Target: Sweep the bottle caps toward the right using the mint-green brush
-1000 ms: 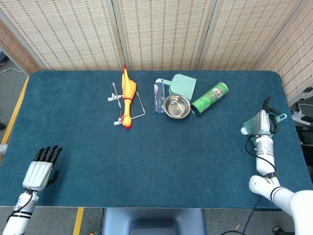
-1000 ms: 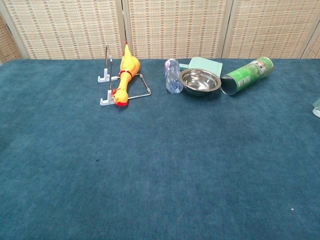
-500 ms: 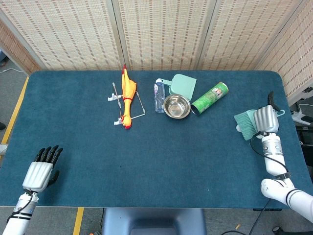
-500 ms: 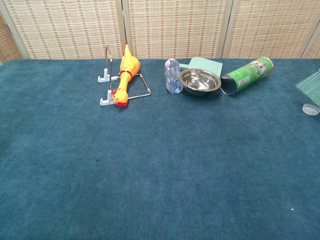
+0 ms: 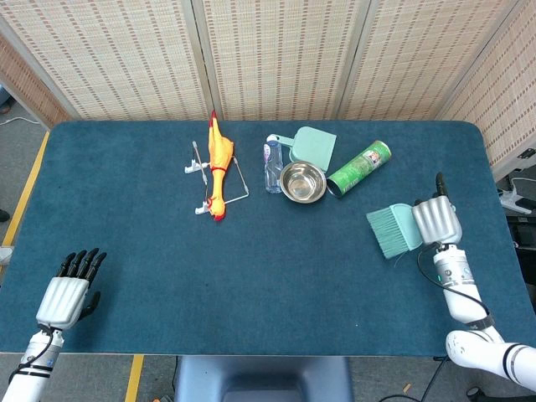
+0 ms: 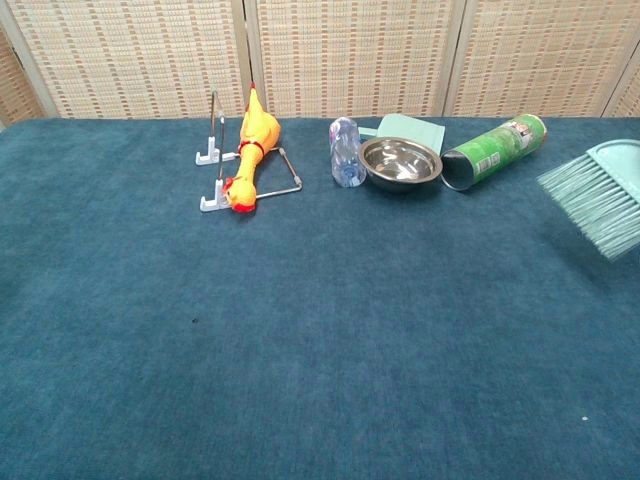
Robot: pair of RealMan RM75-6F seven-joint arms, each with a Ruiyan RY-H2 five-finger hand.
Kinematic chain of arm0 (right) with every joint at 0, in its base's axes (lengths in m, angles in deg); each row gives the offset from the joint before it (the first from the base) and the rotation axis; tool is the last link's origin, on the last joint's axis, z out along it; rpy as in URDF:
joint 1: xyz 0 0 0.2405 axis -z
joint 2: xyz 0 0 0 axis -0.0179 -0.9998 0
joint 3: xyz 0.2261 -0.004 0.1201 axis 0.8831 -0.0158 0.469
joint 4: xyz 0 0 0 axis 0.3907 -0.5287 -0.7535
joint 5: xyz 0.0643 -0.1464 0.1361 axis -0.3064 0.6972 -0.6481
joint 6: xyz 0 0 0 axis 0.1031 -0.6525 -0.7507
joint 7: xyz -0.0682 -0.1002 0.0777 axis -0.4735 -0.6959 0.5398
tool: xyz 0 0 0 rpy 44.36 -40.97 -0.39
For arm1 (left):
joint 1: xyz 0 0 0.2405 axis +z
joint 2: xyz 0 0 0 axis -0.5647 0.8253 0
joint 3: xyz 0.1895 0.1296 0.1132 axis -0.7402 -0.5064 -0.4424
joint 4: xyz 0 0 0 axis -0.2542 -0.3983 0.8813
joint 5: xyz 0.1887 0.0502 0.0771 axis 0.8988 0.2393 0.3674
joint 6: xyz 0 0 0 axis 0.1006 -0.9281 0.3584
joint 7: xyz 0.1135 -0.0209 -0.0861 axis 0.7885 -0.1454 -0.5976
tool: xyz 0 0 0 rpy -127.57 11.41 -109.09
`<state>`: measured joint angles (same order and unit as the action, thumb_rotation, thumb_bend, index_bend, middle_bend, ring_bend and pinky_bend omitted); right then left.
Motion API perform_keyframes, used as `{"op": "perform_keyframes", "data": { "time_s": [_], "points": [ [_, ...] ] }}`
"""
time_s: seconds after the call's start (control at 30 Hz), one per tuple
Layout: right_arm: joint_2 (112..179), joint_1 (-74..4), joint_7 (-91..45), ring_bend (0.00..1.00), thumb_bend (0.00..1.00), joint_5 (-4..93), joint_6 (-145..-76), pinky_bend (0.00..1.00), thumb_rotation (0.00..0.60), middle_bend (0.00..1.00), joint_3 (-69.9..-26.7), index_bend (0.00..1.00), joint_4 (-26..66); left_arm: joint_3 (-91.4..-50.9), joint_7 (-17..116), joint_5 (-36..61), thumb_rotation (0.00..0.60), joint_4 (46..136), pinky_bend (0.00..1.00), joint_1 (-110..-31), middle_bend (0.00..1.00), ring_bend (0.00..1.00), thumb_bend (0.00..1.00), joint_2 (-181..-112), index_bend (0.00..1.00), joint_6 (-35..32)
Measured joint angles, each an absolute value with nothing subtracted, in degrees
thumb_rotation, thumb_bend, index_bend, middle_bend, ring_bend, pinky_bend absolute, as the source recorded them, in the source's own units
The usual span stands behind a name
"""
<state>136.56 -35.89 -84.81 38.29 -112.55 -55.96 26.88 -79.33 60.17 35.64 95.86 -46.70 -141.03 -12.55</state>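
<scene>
1. The right hand (image 5: 435, 221) grips the mint-green brush (image 5: 394, 229), its fingers wrapped around the handle, with the bristles fanned out toward the middle of the counter (image 5: 251, 276).
2. Compared with half a second ago, the brush has travelled leftward from the right edge. A second ago it sat almost at the counter's rim; now it hangs well inside, in front of the green canister (image 5: 359, 168).
3. In the chest view the brush (image 6: 598, 205) has slid much further into the picture, with the bristles angled down and left. Whether they touch the cloth I cannot tell.
4. The small pale cap that showed near the right rim half a second ago is gone from both views now. I see no bottle caps anywhere at this moment, so I cannot say where they lie; the brush may be hiding one.
5. My reading is that the arm is carrying the brush to the left of the caps so that a stroke to the right can follow.
6. The left hand (image 5: 69, 292) rests at the near left corner, fingers straight and close together, holding nothing, just where it was a second ago.
7. The rubber chicken (image 5: 218, 165), wire stand (image 5: 201, 172), clear bottle (image 5: 273, 166), steel bowl (image 5: 303, 182) and mint dustpan (image 5: 311, 146) sit along the far side, unmoved.
</scene>
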Motion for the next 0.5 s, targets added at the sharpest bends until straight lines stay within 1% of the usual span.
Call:
{"op": "perform_keyframes", "data": {
  "time_s": [0.1,0.2,0.27,0.33,0.43,0.5],
  "points": [
    [138.1,-34.4,-80.1,0.48,0.36,39.4,-112.4,0.07,0.6,0.79,-56.6,0.9,27.5,-79.3,60.1,35.5,0.6,95.8,0.08,-46.7,0.0,0.0,0.45,-141.0,0.0,-12.4],
    [140.8,-32.9,-75.8,0.48,0.36,40.3,-112.0,0.08,0.6,0.79,-57.2,0.9,26.0,-79.3,59.9,35.3,0.6,95.5,0.08,-46.7,0.0,0.0,0.45,-141.1,0.0,-12.3],
    [142.7,-32.1,-73.0,0.47,0.36,41.0,-111.7,0.09,0.6,0.79,-57.5,0.85,23.9,-79.3,59.9,35.3,0.6,95.4,0.09,-46.7,0.0,0.0,0.45,-141.2,0.0,-12.3],
    [144.0,-31.4,-70.5,0.44,0.36,41.7,-111.2,0.09,0.6,0.71,-57.9,0.67,22.1,-79.2,59.9,35.2,0.6,95.4,0.09,-46.7,0.0,0.0,0.45,-141.1,0.0,-12.2],
    [145.7,-30.3,-67.6,0.33,0.36,43.1,-110.0,0.08,0.6,0.47,-58.6,0.27,19.3,-79.0,60.1,34.7,0.6,95.5,0.09,-46.8,0.0,0.0,0.45,-141.1,0.0,-11.8],
    [146.1,-29.8,-67.2,0.25,0.34,43.5,-109.3,0.06,0.6,0.33,-59.0,0.08,18.7,-79.0,60.3,34.4,0.6,95.4,0.09,-46.9,0.0,0.0,0.45,-141.1,0.0,-11.4]
  ]
}}
